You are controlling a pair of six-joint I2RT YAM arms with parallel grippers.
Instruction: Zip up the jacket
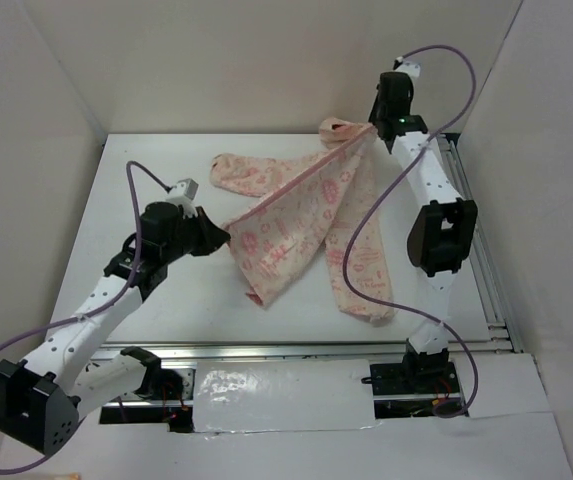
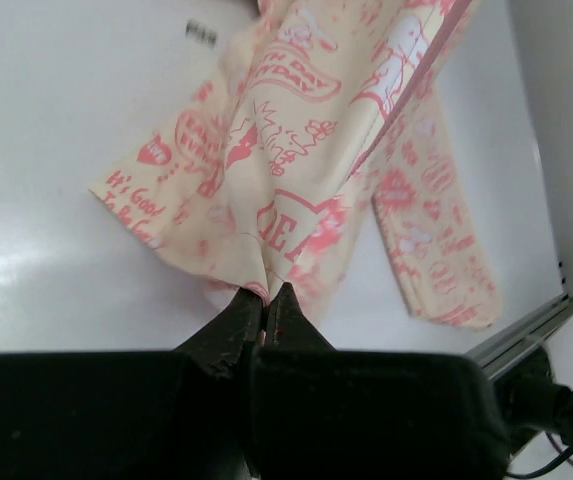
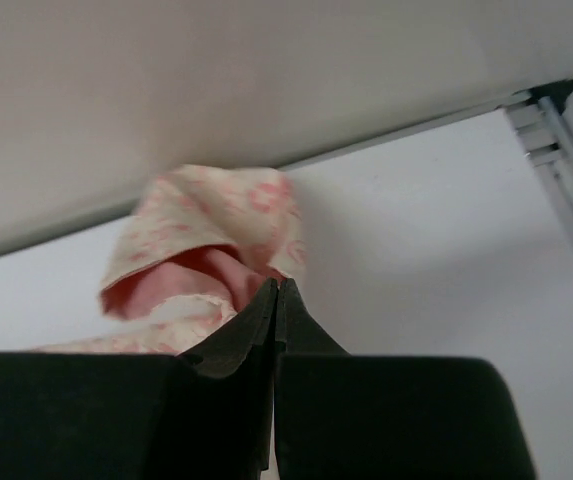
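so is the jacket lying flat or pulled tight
Pulled tight: the jacket forms a straight ridge between the left gripper and right gripper, both shut on its fabric.

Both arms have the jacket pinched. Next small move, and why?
Probably ease the left gripper toward its base, away from the right gripper, both shut. They pinch opposite ends of the jacket, and a pink edge runs between them. The cloth hangs in folds beside it, so a little more tension should keep that edge straight.
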